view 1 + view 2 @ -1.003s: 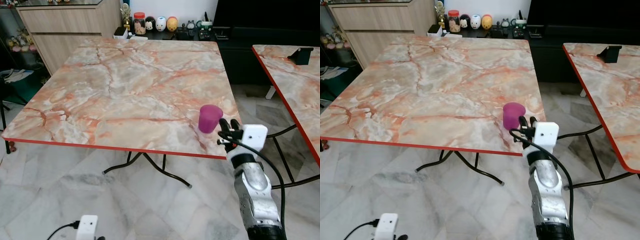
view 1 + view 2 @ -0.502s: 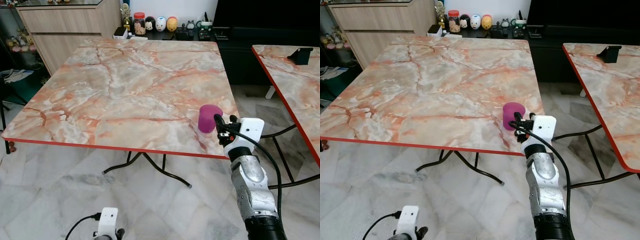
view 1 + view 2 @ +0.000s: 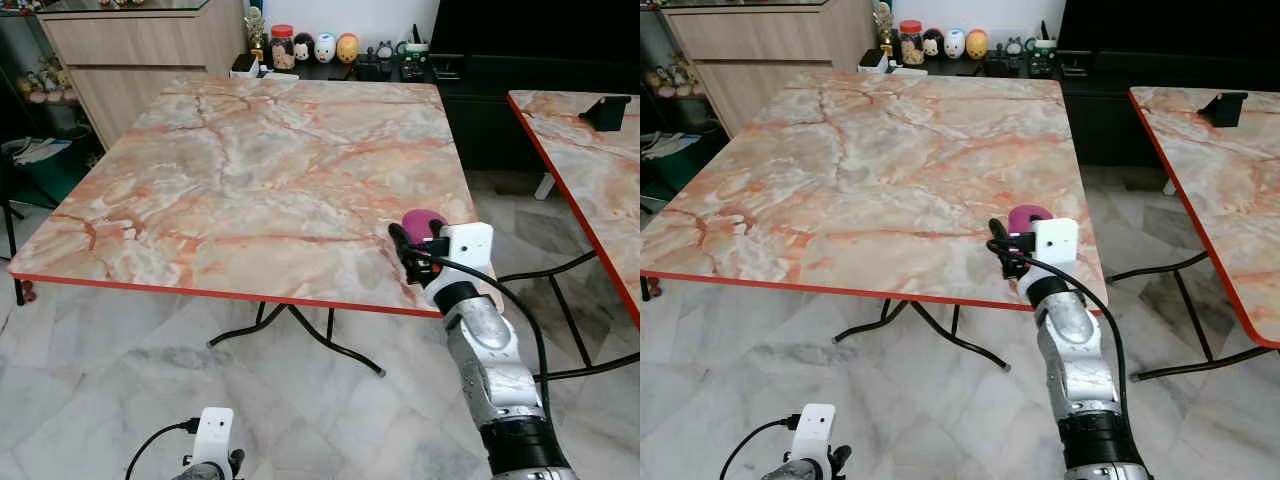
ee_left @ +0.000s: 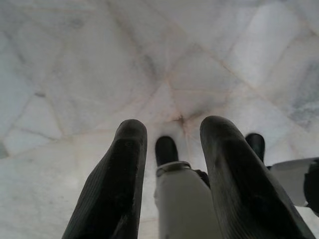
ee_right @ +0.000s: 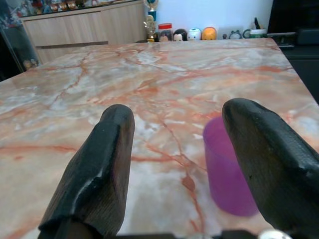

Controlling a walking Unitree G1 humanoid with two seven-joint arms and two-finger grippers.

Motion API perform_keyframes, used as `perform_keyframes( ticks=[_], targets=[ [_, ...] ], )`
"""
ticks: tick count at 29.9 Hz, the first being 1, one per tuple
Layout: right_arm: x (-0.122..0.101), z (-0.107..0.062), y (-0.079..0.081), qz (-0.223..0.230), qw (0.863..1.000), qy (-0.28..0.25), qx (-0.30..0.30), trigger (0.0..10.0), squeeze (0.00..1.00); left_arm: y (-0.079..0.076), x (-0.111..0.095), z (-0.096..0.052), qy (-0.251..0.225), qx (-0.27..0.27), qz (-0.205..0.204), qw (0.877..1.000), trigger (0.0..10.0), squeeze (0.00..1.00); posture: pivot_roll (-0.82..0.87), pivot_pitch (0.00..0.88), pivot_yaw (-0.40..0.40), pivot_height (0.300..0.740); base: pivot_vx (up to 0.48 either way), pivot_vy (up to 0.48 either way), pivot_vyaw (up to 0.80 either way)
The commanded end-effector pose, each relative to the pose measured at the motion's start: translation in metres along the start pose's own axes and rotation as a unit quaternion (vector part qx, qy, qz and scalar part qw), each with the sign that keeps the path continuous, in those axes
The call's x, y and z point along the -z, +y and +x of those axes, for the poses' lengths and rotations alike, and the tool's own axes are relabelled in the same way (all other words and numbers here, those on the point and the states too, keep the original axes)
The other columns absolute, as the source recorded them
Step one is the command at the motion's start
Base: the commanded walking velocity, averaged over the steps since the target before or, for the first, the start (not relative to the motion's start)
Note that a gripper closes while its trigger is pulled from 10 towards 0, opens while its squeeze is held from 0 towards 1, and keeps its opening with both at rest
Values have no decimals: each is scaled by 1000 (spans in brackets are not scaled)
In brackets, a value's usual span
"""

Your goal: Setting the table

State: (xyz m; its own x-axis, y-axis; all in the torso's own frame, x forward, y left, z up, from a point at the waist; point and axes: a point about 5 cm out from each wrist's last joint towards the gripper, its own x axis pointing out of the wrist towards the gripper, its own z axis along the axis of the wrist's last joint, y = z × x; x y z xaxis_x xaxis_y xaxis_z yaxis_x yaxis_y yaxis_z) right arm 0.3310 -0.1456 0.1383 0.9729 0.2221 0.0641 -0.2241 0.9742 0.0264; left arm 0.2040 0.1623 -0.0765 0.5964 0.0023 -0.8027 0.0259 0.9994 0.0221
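While only a purple cup (image 3: 421, 222) stands upright near the right front edge of the table (image 3: 250, 170) | right gripper (image 3: 410, 250) spread, empty, beside cup | left gripper (image 4: 172, 174) spread, idle low | setting barely begun

Right end effector (image 3: 412, 243) now beside cup (image 3: 423, 222)

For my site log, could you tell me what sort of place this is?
Probably a home living or dining room: a square marble-patterned table, a light wooden sideboard and small toy figurines on a dark low shelf.
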Motion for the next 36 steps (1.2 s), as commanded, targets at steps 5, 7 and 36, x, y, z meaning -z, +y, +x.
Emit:
perform_keyframes(
  ticks=[5,7,36],
  targets=[
    [-1,0,-7,-1,1000,4,16,10000,0,6,8,-1,12,-7,-6,1000,10000,0,1,0,22,736,0,129,0],
    [1,-1,-10,3,1000,8,30,10000,0,7,9,-2,13,-7,-5,1000,10000,0,-1,0,23,736,0,437,0],
    [-5,2,-14,17,998,-9,55,10000,0,17,10,-3,7,-2,3,1000,10000,0,7,0,31,736,0,146,0]
  ],
)
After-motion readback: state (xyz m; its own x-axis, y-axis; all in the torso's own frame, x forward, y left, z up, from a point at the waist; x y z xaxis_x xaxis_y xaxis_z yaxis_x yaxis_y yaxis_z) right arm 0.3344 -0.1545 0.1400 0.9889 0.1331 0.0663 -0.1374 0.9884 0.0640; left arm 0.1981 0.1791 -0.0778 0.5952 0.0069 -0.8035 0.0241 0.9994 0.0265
